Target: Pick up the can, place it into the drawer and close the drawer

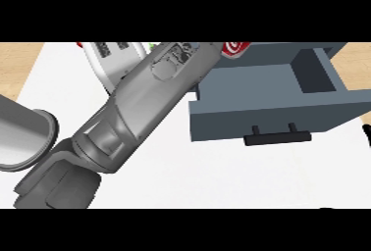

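A grey forearm (pixel 138 103) comes in from the lower left and runs diagonally up to the view's top edge, where its hand is cut off. Right beside the forearm's end, a red-and-white bit of the can (pixel 236 48) shows at the top edge, above the back left corner of the drawer. The grey-blue drawer (pixel 268 110) stands pulled out at the right, its hollow (pixel 272 73) showing nothing inside and its black handle (pixel 278 137) facing me. A black sliver, perhaps my right hand (pixel 368 130), shows at the right edge.
A white object with dark markings (pixel 109 55) lies at the top left, partly behind the forearm, with a bit of green (pixel 153 46) beside it. A large grey cylinder (pixel 25 135) stands at the left edge. The white counter (pixel 217 171) spreads in front of the drawer.
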Robot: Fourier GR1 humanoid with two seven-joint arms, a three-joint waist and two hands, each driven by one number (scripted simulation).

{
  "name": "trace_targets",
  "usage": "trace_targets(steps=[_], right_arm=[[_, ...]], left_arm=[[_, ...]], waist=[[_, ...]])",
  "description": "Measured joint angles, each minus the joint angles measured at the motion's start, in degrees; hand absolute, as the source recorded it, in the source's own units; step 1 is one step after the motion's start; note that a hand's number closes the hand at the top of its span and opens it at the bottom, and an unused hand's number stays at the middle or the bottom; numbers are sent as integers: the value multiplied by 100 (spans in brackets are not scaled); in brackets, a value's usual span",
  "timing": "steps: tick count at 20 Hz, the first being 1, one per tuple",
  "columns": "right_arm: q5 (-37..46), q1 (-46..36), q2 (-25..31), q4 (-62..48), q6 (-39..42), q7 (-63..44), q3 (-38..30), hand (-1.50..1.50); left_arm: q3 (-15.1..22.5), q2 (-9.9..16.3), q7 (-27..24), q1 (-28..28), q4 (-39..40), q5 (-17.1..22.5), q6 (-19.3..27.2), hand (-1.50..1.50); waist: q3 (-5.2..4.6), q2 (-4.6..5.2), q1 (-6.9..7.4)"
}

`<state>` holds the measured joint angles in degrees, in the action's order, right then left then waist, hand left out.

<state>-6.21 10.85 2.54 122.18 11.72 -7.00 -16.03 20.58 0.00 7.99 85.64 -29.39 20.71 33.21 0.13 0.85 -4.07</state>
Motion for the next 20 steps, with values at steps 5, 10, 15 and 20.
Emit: trace_targets(steps=[5, 10, 15, 20], right_arm=[[27, -82, 40, -86, 33, 47, 10, -150], [73, -238, 35, -36, -33, -83, 90, -150], [127, -427, 51, -96, -76, -112, 145, -150], [162, -537, 73, -174, -103, -106, 145, -150]], left_arm=[[362, 1, -274, 1, 247, 226, 138, 150], [572, 0, -530, 21, 548, 386, 224, 150], [912, 0, -712, -168, 662, 533, 314, 150], [1152, 1, -873, -170, 816, 594, 423, -150]], waist=[[3, 20, -81], [4, 47, -144], [5, 70, -225], [5, 87, -266]])
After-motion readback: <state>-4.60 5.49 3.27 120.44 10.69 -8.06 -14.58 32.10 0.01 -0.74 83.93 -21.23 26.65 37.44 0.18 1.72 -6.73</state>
